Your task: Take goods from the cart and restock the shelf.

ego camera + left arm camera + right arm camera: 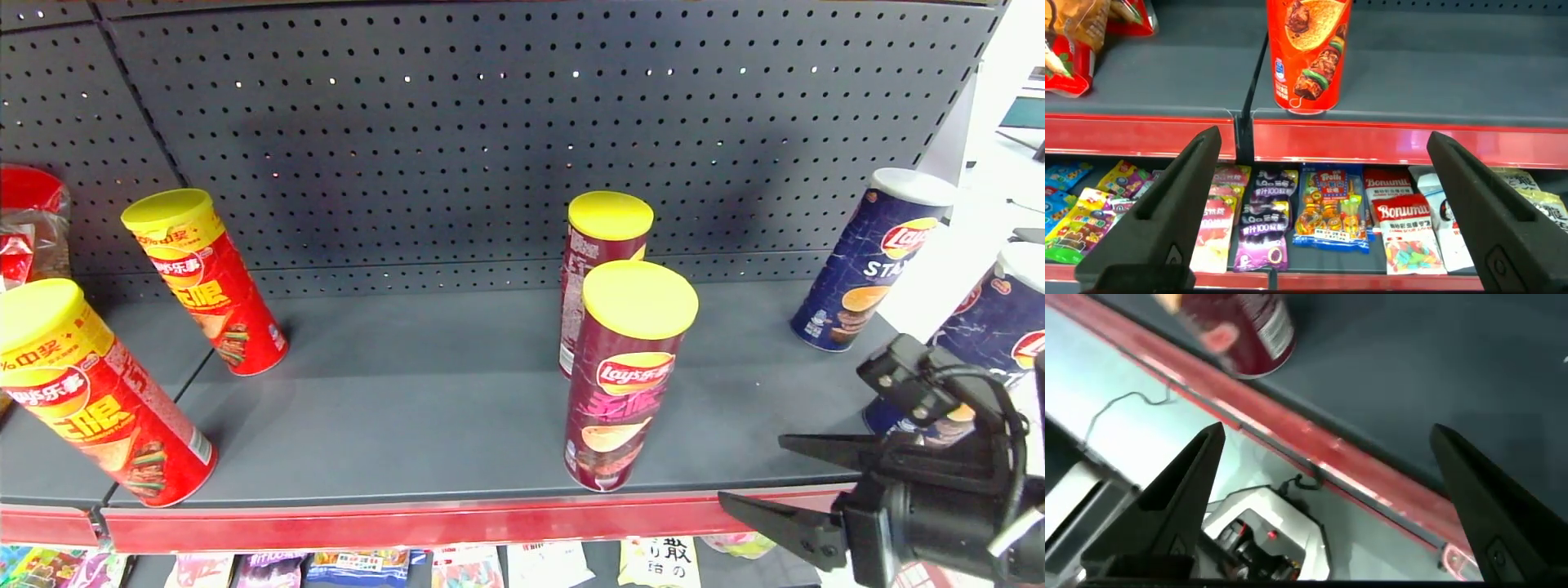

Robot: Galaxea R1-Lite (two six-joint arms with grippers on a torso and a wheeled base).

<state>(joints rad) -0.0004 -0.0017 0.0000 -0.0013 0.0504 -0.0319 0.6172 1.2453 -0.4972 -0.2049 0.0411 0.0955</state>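
Two maroon chip cans with yellow lids stand mid-shelf, one at the front (624, 376) and one behind it (600, 245). Two red cans stand at the left, front (98, 400) and back (204, 282). Two blue cans stand at the right, one at the back (878, 257) and one nearer the edge (992, 327). My right gripper (755, 482) is open and empty, just off the shelf's front edge, right of the front maroon can (1245, 331). My left gripper (1323, 212) is open and empty, facing the red front can (1308, 53) from below shelf level.
The grey shelf (424, 392) has a red front rail (408, 523) and a pegboard back. Snack bags (1327, 208) lie on the lower shelf. Red bagged goods (28, 220) sit at the far left. Open shelf space lies between the red and maroon cans.
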